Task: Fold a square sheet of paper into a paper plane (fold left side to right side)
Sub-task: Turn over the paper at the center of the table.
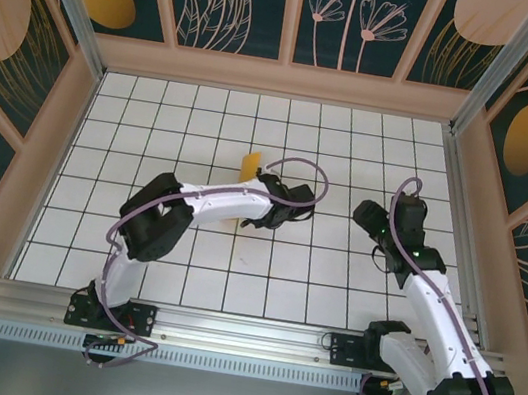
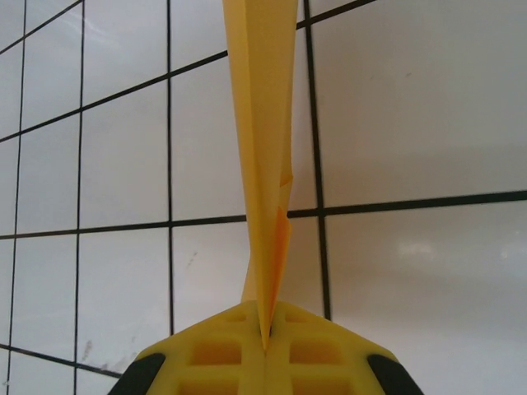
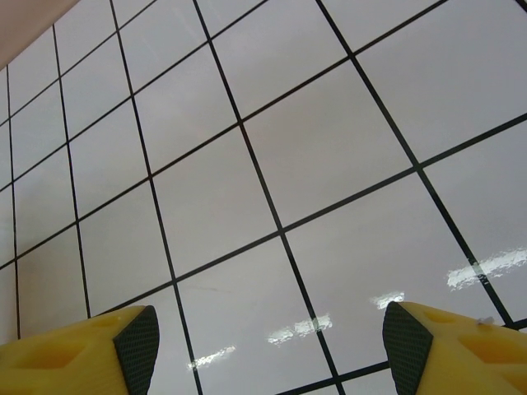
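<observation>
L gripper [image 2: 265, 331] jaws pinch paper plane [image 2: 263, 156] edge-on above tiled surface [image 2: 412, 115]; R gripper [image 3: 272, 333] jaws wide.

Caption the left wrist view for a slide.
Left gripper shut on the folded orange paper plane, seen edge-on against the white tiled table.

The top external camera looks steeply down from above the near edge over the whole tiled floor [image 1: 229, 288]. Both wrist cameras view that same floor closely and obliquely.
</observation>
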